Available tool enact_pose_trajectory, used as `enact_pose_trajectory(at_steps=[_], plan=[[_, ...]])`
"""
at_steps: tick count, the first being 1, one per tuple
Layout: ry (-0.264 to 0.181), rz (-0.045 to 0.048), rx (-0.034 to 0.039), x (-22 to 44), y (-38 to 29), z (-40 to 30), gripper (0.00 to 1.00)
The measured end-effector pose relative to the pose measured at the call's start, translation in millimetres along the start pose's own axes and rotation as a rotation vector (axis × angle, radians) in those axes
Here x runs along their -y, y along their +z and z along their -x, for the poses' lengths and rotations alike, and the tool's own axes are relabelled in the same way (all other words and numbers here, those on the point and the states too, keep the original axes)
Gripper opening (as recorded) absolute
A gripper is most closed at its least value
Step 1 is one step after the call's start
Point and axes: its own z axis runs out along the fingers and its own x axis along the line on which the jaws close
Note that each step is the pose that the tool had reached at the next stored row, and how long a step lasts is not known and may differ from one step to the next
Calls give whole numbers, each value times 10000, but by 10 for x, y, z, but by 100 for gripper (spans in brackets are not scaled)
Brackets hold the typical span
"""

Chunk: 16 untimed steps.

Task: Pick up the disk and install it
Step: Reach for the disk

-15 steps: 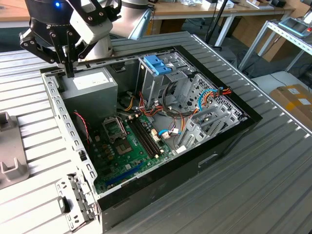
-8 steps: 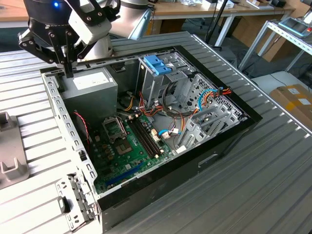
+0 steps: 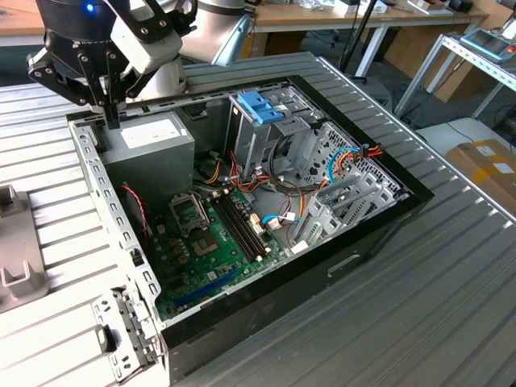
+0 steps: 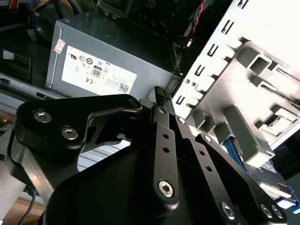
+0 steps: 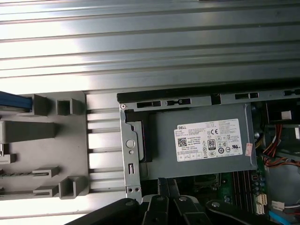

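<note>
Arm (image 3: 216, 31) angled downward, claw (image 3: 111, 119) pointing straight down, fingers (image 4: 164, 140) pressed together

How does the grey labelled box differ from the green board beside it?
The grey box is a plain metal block standing tall in a corner; the green board lies flat. The box carries one white label; the board is crowded with slots and parts. Both sit inside the open computer case.

Grey power supply (image 3: 153, 165), white label (image 3: 149, 133); green motherboard (image 3: 214, 242) beside it; black gripper (image 3: 109, 113) near it; ribbed silver table (image 3: 451, 306).
</note>
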Motion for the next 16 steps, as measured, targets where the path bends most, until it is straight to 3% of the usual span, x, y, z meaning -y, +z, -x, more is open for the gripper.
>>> enact_pose_trajectory(at_steps=[16], plan=[[1, 0, 0, 3, -1, -45, 10]])
